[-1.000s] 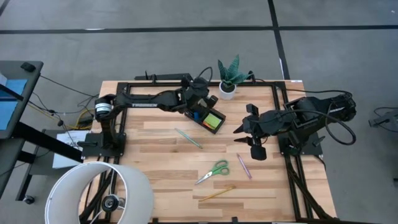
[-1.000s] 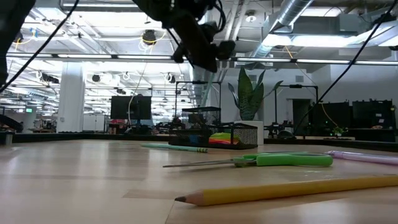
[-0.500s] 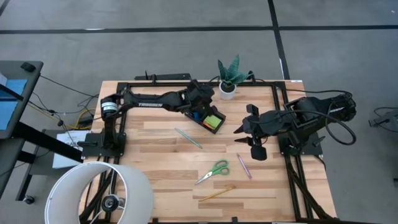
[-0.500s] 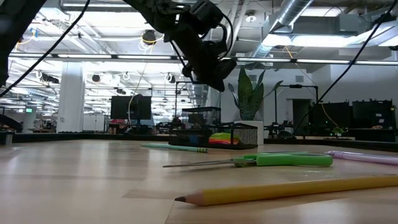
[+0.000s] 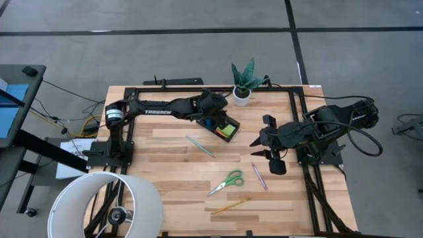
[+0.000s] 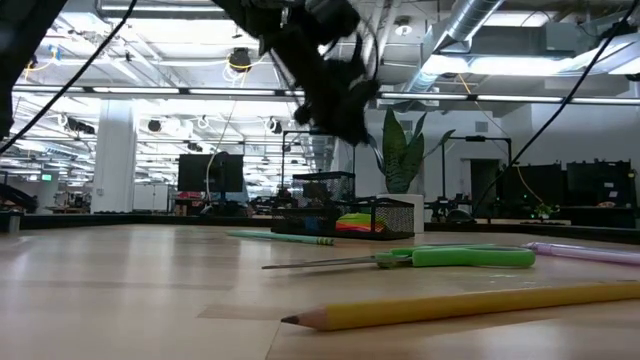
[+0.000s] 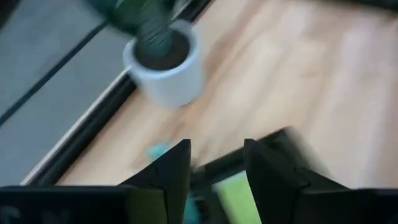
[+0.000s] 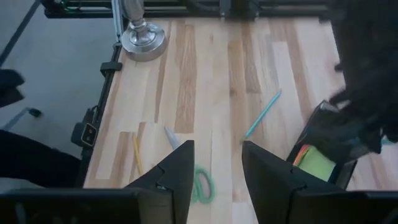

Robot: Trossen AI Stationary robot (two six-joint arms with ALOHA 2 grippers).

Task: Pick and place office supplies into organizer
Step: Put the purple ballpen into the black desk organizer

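The small black wire-mesh desk organizer (image 5: 221, 125) sits toward the far edge of the light wooden slatted table (image 5: 172, 178), just in front of the white pot with the spiky green plant (image 5: 243, 82). A lime-green sticky-note pad (image 5: 228, 129) lies in its compartment nearest the table's centre, with something blue (image 5: 208, 123) in the compartment beside it.

The left gripper (image 5: 213, 108) hovers directly above the organizer's far end; in its wrist view the two dark fingers (image 7: 171, 171) stand apart with a clear gap and nothing between them.

Loose on the table nearer the front lie a slim teal pen (image 5: 199, 146), green-handled scissors (image 5: 227, 182), a thin pink pen (image 5: 259, 176) and a yellow wooden pencil (image 5: 229, 206), all well apart from the organizer.

The right gripper (image 5: 259, 147) hangs over the table's right side, near the pink pen, its fingers (image 8: 180, 168) parted and empty.

A large white lamp shade (image 5: 109, 205) shows at the table's front left corner.
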